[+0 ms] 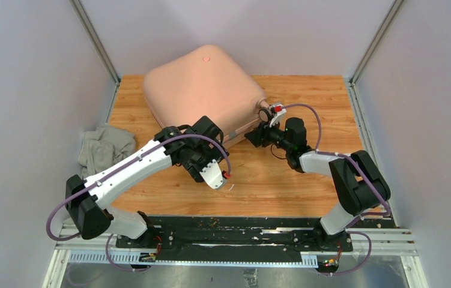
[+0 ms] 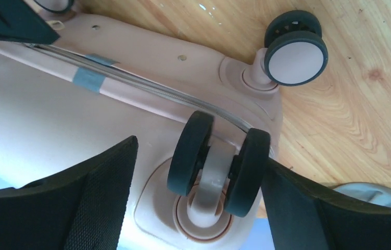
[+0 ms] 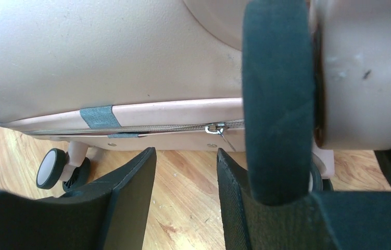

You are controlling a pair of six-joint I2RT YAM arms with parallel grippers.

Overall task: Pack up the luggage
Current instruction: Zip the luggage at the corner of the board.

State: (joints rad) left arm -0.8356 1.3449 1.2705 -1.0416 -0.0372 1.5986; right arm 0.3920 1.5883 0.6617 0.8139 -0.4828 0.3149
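Nearest us, both arms rise from the black rail (image 1: 235, 235) at the near edge, and we follow them out over the wooden table (image 1: 271, 186). Off to the left, a crumpled grey cloth (image 1: 105, 149) lies against the wall.

Now the left gripper (image 2: 199, 151): it is spread wide around a double spinner wheel (image 2: 216, 166) on the near edge of the luggage (image 1: 202, 84). One finger (image 2: 307, 208) sits right up beside a tyre and the other finger (image 2: 94, 192) stands clear, so nothing is clamped. Just past it, a second wheel (image 2: 294, 49) sticks out over the wood.

Over on the right, the right gripper (image 3: 185, 153) is down low at the case's near right corner. Its jaws are partly parted, with only bare wood between them, so it grasps nothing. A corner wheel (image 3: 276, 99) looms just beside one finger. Beyond the fingertips we spot the zip pull (image 3: 215, 127) and a strip of grey tape (image 3: 98, 117) across the seam.

Farthest back, the pale pink luggage lies closed on its broad side at the table's far centre.
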